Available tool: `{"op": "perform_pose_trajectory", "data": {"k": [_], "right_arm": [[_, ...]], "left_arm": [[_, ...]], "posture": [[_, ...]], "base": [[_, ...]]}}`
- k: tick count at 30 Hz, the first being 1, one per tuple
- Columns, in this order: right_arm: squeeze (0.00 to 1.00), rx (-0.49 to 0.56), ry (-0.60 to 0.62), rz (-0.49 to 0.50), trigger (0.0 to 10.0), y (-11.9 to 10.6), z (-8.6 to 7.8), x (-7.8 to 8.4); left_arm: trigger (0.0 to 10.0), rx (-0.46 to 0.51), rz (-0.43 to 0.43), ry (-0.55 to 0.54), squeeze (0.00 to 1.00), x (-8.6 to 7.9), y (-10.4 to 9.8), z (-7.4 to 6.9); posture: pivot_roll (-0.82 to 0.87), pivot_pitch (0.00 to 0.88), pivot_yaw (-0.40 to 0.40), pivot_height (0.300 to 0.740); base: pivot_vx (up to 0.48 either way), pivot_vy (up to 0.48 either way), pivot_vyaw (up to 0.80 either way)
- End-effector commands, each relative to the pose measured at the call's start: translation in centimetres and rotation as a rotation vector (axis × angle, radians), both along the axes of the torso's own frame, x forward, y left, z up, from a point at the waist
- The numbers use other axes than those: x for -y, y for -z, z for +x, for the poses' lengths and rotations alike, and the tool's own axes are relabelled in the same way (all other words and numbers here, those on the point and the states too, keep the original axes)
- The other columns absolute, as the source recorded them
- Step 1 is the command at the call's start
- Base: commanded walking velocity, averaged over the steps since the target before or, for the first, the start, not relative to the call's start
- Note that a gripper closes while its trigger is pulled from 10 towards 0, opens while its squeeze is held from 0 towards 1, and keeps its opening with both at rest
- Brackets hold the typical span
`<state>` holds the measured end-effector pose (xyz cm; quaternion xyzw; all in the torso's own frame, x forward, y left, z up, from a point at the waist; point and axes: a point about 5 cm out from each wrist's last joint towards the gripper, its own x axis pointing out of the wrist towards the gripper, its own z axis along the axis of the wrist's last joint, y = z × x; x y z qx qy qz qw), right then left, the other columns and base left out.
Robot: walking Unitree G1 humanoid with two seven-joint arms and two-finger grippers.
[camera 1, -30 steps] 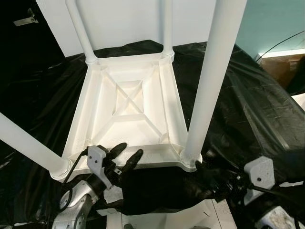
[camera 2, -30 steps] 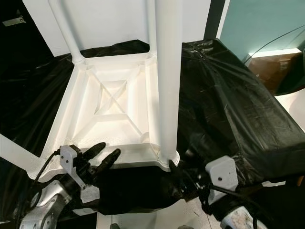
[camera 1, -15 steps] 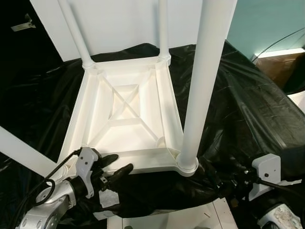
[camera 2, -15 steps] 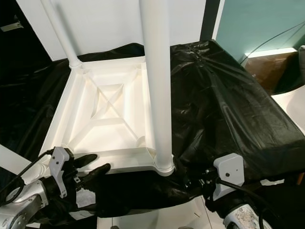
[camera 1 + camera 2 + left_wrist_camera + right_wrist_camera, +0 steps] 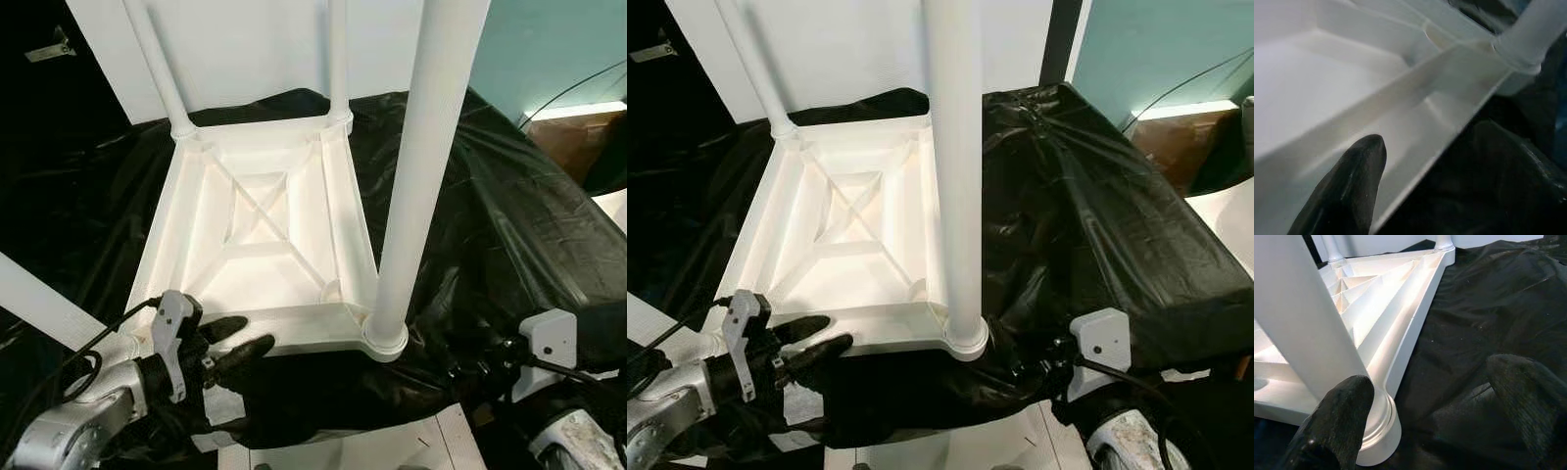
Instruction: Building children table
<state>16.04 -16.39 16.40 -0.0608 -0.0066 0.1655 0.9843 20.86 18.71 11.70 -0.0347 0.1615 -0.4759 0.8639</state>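
With all four legs seated, the upturned white plastic children's table (image 5: 265,220) lies on the black plastic sheet (image 5: 509,215) as I draw back my left gripper (image 5: 233,345) and right gripper (image 5: 1430,396), both spread empty.

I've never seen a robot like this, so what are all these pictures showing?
A walking robot is building a little table. Two pictures come from cameras in its head, looking down; two come from cameras on its wrists. The white table lies upside down on a black sheet, legs pointing up. The left pincer, with black fingers spread open, reaches to the table's near edge. The right pincer, open too, sits beside the nearest leg. Neither holds anything.
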Motion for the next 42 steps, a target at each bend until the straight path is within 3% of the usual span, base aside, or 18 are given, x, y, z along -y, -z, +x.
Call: {"op": "perform_pose_trajectory", "data": {"k": [1,7,13,14,15,23,25,28,29,30,31,32,33,42], "right_arm": [[0.00,-0.021,0.011,-0.001,10.0,0.3,0.0,0.1],[0.00,-0.027,0.008,-0.005,10.0,0.5,0.0,-0.1],[0.00,-0.026,0.009,-0.010,10.0,0.4,0.3,-0.1],[0.00,-0.020,0.021,-0.005,10.0,0.3,0.5,0.0],[0.00,-0.019,0.024,-0.003,10.0,0.3,0.5,0.0],[0.00,-0.016,0.028,-0.003,10.0,0.2,0.7,-0.2],[0.00,-0.005,0.030,0.006,10.0,0.0,1.0,-0.5],[0.00,0.002,0.029,0.013,10.0,-0.2,1.2,-0.7],[0.00,0.004,0.029,0.015,10.0,-0.2,1.2,-0.8],[0.00,0.004,0.029,0.015,10.0,-0.2,1.2,-0.8],[0.00,0.007,0.030,0.017,10.0,-0.3,1.3,-0.8],[0.00,0.007,0.030,0.017,10.0,-0.3,1.3,-0.8],[0.00,0.011,0.033,0.020,10.0,-0.4,1.4,-0.8],[0.00,0.027,0.043,0.030,10.0,-0.7,1.7,-1.1]], "left_arm": [[10.0,-0.075,-0.179,0.601,0.07,0.9,-0.6,-3.3],[10.0,-0.065,-0.191,0.592,0.07,0.9,-1.3,-3.1],[10.0,-0.096,-0.110,0.652,0.07,1.0,-1.0,-3.5],[10.0,-0.100,-0.017,0.703,0.07,1.0,-0.1,-4.0],[10.0,-0.099,0.003,0.714,0.07,1.0,0.1,-4.1],[10.0,-0.045,0.081,0.724,0.07,2.6,0.7,-4.1],[10.0,0.099,0.206,0.579,0.05,4.4,0.9,-1.5],[10.0,0.165,0.253,0.440,0.06,5.3,1.1,0.8],[5.7,0.189,0.277,0.382,0.05,5.3,1.4,1.6],[5.7,0.189,0.277,0.382,0.05,5.3,1.4,1.6],[2.4,0.206,0.304,0.314,0.02,5.2,1.9,2.6],[2.4,0.206,0.304,0.314,0.02,5.2,1.9,2.6],[0.0,0.203,0.322,0.273,0.00,5.2,2.3,3.1],[0.0,0.172,0.474,0.156,0.00,5.2,4.9,4.8]], "posture": [[-0.14,0.077,0.045,0.740],[-0.14,0.077,0.044,0.740],[-0.14,0.077,0.043,0.740],[-0.14,0.078,0.043,0.740],[-0.14,0.078,0.043,0.740],[-0.14,0.081,0.044,0.740],[-0.13,0.082,0.045,0.740],[-0.13,0.082,0.046,0.740],[-0.13,0.082,0.048,0.740],[-0.13,0.082,0.048,0.740],[-0.13,0.082,0.049,0.740],[-0.13,0.082,0.049,0.740],[-0.13,0.083,0.050,0.740],[-0.13,0.083,0.049,0.740]], "base": [[0.000,0.000,0.00],[0.000,0.000,0.00],[0.000,0.000,0.00],[0.000,0.000,0.00],[0.000,0.000,0.00],[0.000,0.000,0.00],[0.000,0.000,0.00],[0.000,0.000,0.00],[0.000,0.000,0.00],[0.000,0.000,0.00],[0.000,0.000,0.00],[0.000,0.000,0.00],[0.000,0.000,0.00],[0.000,0.000,0.00]]}}
